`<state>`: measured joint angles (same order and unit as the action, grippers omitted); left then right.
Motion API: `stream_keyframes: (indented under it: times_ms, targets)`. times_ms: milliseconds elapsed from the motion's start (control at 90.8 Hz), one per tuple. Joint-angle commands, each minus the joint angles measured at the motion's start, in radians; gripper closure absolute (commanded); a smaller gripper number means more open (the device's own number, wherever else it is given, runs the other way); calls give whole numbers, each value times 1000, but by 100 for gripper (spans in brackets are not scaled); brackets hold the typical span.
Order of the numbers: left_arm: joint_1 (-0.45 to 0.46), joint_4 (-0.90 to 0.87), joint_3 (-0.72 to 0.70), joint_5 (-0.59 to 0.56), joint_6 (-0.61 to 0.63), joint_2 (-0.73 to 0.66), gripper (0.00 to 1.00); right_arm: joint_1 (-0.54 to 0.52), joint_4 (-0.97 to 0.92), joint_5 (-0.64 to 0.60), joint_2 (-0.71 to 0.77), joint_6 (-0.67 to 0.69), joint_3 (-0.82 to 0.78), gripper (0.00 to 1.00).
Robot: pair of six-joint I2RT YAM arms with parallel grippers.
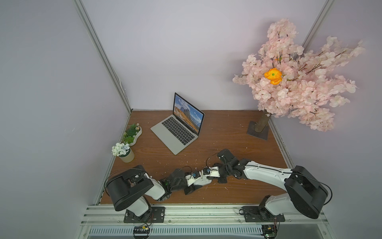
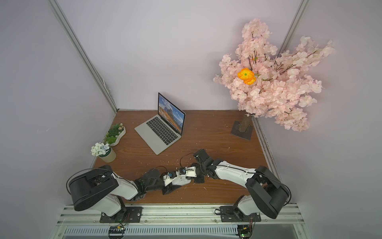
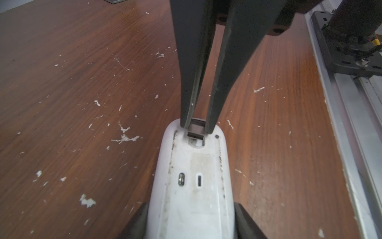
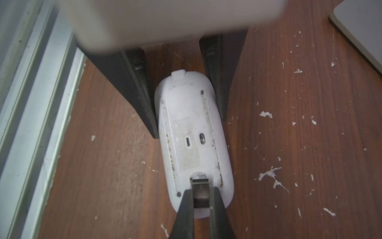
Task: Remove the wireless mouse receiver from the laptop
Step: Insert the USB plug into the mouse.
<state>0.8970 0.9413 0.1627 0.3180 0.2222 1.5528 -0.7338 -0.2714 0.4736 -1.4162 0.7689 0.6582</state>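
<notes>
The laptop (image 1: pixel 175 134) (image 2: pixel 159 132) stands open at the back left of the wooden table, apart from both arms. Near the table's front, my left gripper (image 3: pixel 191 225) is shut on the mouse (image 3: pixel 192 196) (image 1: pixel 203 181), which lies with its white underside up. My right gripper (image 4: pixel 200 191) is shut on the wireless mouse receiver (image 4: pixel 200 192) (image 3: pixel 195 129), a small dark stub with a metal end. That metal end rests at the mouth of the recess in the mouse's underside. The left gripper's fingers (image 4: pixel 144 103) flank the mouse's far end in the right wrist view.
A planter (image 1: pixel 132 133) and a small flower pot (image 1: pixel 125 152) stand along the left edge. The blossom tree's base (image 1: pixel 258 129) is at the back right. An aluminium rail (image 1: pixel 186 211) runs along the front. White flecks litter the wood. The laptop's corner (image 4: pixel 359 31) is near.
</notes>
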Motion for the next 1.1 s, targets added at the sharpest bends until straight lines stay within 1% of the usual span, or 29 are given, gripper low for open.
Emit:
stream_keyframes:
  times_ms: [0,517,650,793,936,1090]
  targets:
    - [12,-19,11,14,11,-7,49,6,-29,-9,5,13,8,100]
    - [12,-35,18,7,15,-9,48,2,-47,-27,8,42,-17,100]
    - [13,-44,21,4,18,-9,48,-3,-48,-32,7,49,-17,96]
    - [12,-51,24,3,20,-9,48,-9,-52,-31,6,56,-20,95]
    - [12,-56,27,1,22,-8,48,-12,-59,-33,8,62,-23,91]
    - [13,-58,28,2,21,-7,48,-14,-57,-35,10,58,-27,86]
